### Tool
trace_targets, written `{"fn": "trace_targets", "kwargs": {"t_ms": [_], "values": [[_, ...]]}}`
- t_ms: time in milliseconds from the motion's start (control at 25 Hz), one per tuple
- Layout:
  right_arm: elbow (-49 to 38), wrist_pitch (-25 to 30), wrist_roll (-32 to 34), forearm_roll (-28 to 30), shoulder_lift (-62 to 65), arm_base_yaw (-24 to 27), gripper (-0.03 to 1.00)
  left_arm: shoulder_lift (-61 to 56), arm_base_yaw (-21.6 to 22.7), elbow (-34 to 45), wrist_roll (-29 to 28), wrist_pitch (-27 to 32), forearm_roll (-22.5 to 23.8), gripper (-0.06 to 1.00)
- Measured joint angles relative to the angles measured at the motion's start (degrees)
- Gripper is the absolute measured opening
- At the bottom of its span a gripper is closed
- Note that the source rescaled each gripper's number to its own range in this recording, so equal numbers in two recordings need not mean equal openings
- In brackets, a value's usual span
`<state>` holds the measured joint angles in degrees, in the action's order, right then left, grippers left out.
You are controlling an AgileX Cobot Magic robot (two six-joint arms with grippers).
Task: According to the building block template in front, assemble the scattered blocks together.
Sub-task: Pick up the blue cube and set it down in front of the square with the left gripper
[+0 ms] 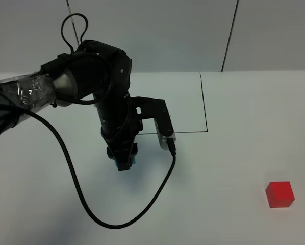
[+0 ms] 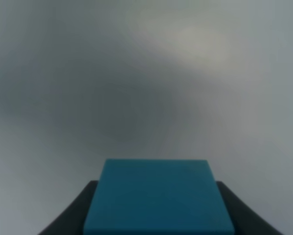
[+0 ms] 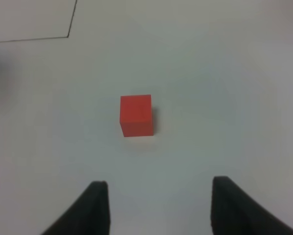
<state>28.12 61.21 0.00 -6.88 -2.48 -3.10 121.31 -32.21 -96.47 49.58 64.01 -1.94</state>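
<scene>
The cyan-blue cube (image 2: pixel 158 196) is clamped between the left fingers (image 2: pixel 70 218), which are closed against its two sides. The right fingers (image 3: pixel 95 210) are spread wide with nothing held. The red cube (image 3: pixel 136 115) is seen ahead of them on the tabletop (image 3: pixel 225 98), untouched and clear of both. Farther off, a black line (image 3: pixel 34 39) is drawn.

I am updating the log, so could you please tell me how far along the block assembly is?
Nothing is joined yet. In hand: the left claw is shut on the small matte cyan-blue cube. The small matte bright red cube sits alone on the white table, with the open right claw short of it. Remaining: grasp the red cube and put the two together.
</scene>
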Motion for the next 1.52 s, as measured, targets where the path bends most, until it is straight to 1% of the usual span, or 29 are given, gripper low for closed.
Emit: {"fn": "trace_targets", "kwargs": {"t_ms": [120, 320, 480, 560, 680, 800, 1040, 1280, 1520], "values": [[0.0, 0.0, 0.0, 0.0, 0.0, 0.0, 0.06, 0.6, -0.1, -0.2, -0.7, -0.7, -2.0, 0.0], [0.0, 0.0, 0.0, 0.0, 0.0, 0.0, 0.06, 2.5, -1.4, -0.4, -1.3, -1.0, -2.2, 0.0], [0.0, 0.0, 0.0, 0.0, 0.0, 0.0, 0.06, 3.6, -2.9, -0.4, -1.3, -4.1, -2.1, 0.0], [0.0, 0.0, 0.0, 0.0, 0.0, 0.0, 0.06, 4.0, -3.6, -0.4, -1.7, -5.4, -1.0, 0.0], [0.0, 0.0, 0.0, 0.0, 0.0, 0.0, 0.06, 4.8, -4.0, -0.4, -3.4, -6.0, 1.9, 0.0], [0.0, 0.0, 0.0, 0.0, 0.0, 0.0, 0.06, 5.8, -4.1, -0.4, -4.1, -6.0, 3.0, 0.0], [0.0, 0.0, 0.0, 0.0, 0.0, 0.0, 0.06, 7.2, -4.1, -0.4, -4.0, -6.6, 2.8, 0.0], [0.0, 0.0, 0.0, 0.0, 0.0, 0.0, 0.06, 7.3, -4.1, -0.4, -2.5, -8.2, 0.3, 0.0], [0.0, 0.0, 0.0, 0.0, 0.0, 0.0, 0.06, 8.5, -4.1, -0.4, -2.5, -8.5, 0.0, 0.0]]}}
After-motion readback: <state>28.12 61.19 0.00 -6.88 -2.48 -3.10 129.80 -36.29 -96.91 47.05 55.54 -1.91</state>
